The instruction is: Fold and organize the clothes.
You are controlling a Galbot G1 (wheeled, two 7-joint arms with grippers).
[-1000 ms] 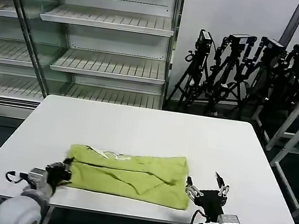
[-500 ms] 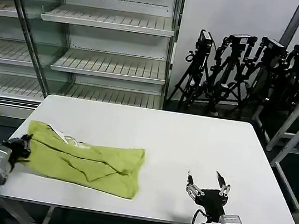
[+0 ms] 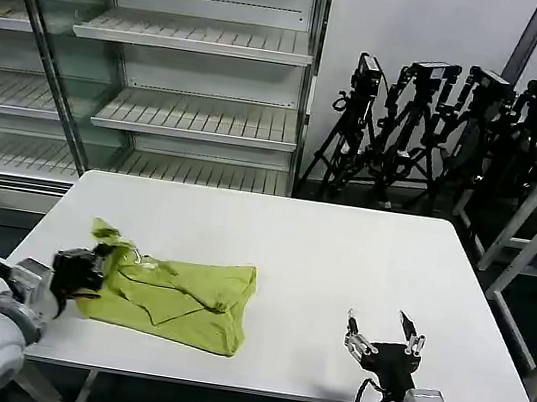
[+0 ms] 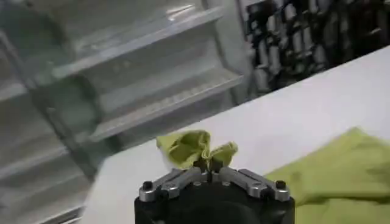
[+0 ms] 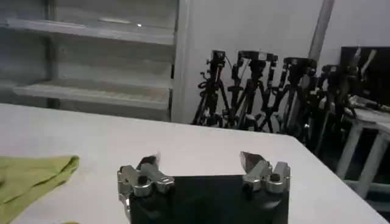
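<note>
In the head view, the left end effector (image 3: 87, 265) is pinching the yellow-green T-shirt (image 3: 178, 297), which is lying bunched on the white surface (image 3: 340, 262) at its left side. The right end effector (image 3: 384, 342) is hovering released, well apart.

In the left wrist view, the left end effector (image 4: 209, 172) is clenching a fold of T-shirt (image 4: 195, 146).

In the right wrist view, the right end effector (image 5: 204, 173) is standing spread over the surface (image 5: 183, 152), the T-shirt (image 5: 30, 176) lying off to one side.

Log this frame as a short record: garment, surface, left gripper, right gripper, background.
garment: lime T-shirt, folded and rumpled, on the table's left part
surface: white table
left gripper: shut on the shirt's left edge, a bunch of fabric lifted above it
right gripper: open, holding nothing, at the near edge, apart from the shirt
background: shelves, tripods
</note>
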